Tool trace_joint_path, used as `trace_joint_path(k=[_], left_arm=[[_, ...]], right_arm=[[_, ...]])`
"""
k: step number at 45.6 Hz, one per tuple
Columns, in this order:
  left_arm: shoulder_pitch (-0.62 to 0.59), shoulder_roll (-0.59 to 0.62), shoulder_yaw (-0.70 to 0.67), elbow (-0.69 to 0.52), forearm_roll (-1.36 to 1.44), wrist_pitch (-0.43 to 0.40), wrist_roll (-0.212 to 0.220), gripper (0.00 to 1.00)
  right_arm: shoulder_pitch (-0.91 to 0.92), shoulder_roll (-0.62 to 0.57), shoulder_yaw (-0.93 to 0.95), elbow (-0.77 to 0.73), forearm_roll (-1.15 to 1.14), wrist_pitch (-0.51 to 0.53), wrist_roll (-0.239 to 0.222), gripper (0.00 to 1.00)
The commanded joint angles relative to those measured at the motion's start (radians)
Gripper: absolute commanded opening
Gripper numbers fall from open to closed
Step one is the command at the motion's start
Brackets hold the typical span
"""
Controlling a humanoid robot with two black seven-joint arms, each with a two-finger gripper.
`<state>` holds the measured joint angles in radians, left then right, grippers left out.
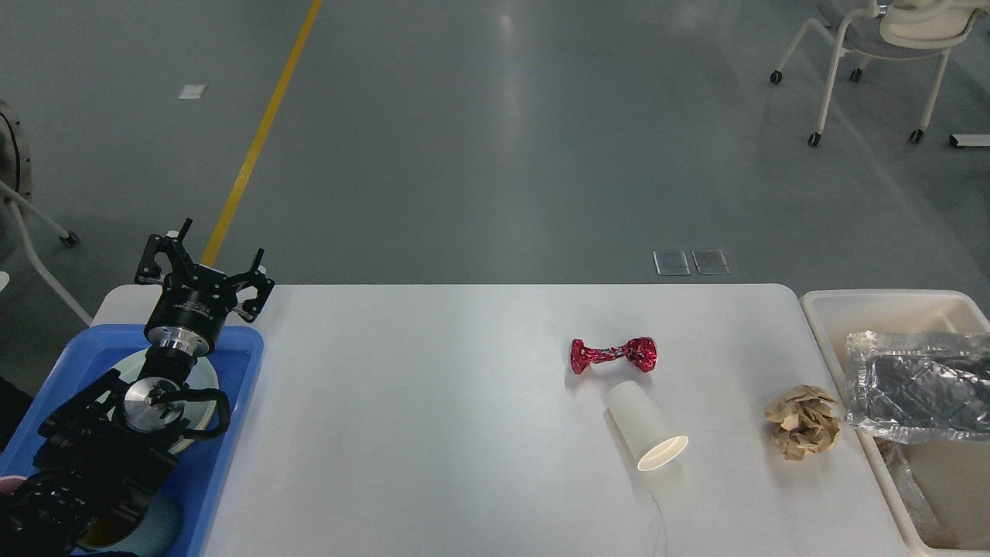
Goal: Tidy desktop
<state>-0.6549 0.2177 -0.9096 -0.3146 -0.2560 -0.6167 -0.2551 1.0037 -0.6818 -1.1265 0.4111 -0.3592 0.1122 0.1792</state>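
Desktop [433, 402]: we count one, white.
Paper cups [646, 425]: one, on its side near the desktop's middle.
Red foil wrappers [613, 355]: one, just beyond the cup.
Crumpled brown paper balls [803, 422]: one, near the desktop's right edge.
Blue trays [240, 371]: one, at the desktop's left end.
Cream bins [827, 309]: one, beside the desktop's right end.
Grippers [205, 259]: one visible, over the desktop's left end.

The large white rectangular desktop [433, 418] fills the lower frame. Near its centre-right lie a twisted red foil wrapper [613, 355], a tipped white paper cup [646, 437] just below it, and a crumpled brown paper ball [803, 422] further right. At lower left, the black left gripper [203, 268], fingers spread, hangs above a blue plastic tray [232, 402]. A cream plastic bin [831, 309] sits at the right edge.
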Motion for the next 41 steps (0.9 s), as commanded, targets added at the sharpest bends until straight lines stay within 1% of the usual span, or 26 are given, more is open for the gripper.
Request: trace_joint_path(k=[1, 12, 13, 14, 15, 16, 17, 29, 34, 37, 39, 41], left_arm=[[0.000, 0.000, 0.000, 0.000, 0.000, 0.000, -0.001, 0.99], [0.000, 0.000, 0.000, 0.000, 0.000, 0.000, -0.001, 0.99], [0.000, 0.000, 0.000, 0.000, 0.001, 0.000, -0.001, 0.99], [0.000, 0.000, 0.000, 0.000, 0.000, 0.000, -0.001, 0.99], [0.000, 0.000, 0.000, 0.000, 0.000, 0.000, -0.001, 0.99], [0.000, 0.000, 0.000, 0.000, 0.001, 0.000, -0.001, 0.99], [0.000, 0.000, 0.000, 0.000, 0.001, 0.000, -0.001, 0.99], [0.000, 0.000, 0.000, 0.000, 0.000, 0.000, -0.001, 0.99], [0.000, 0.000, 0.000, 0.000, 0.000, 0.000, -0.001, 0.99], [0.000, 0.000, 0.000, 0.000, 0.001, 0.000, -0.001, 0.99], [0.000, 0.000, 0.000, 0.000, 0.000, 0.000, -0.001, 0.99], [0.000, 0.000, 0.000, 0.000, 0.000, 0.000, -0.001, 0.99]], right_arm=[[-0.060, 0.007, 0.034, -0.044, -0.003, 0.000, -0.047, 0.00], [-0.086, 0.018, 0.037, -0.046, 0.008, 0.000, -0.066, 0.00], [-0.086, 0.018, 0.037, -0.046, 0.009, 0.000, -0.066, 0.05], [-0.088, 0.018, 0.037, -0.046, 0.011, 0.000, -0.067, 0.18], [-0.089, 0.018, 0.037, -0.046, 0.013, 0.000, -0.067, 0.45], [-0.089, 0.018, 0.037, -0.046, 0.013, 0.000, -0.067, 0.87], [-0.089, 0.018, 0.039, -0.046, 0.014, 0.000, -0.067, 1.00], [-0.080, 0.022, 0.034, -0.035, 0.013, 0.000, -0.067, 1.00], [-0.054, 0.025, 0.033, -0.012, 0.013, 0.003, -0.058, 1.00], [0.030, 0.001, 0.025, 0.058, 0.013, 0.018, -0.055, 1.00], [0.145, -0.037, 0.024, 0.150, 0.011, 0.043, -0.055, 1.00], [0.309, -0.085, 0.018, 0.282, 0.002, 0.079, -0.055, 1.00]])
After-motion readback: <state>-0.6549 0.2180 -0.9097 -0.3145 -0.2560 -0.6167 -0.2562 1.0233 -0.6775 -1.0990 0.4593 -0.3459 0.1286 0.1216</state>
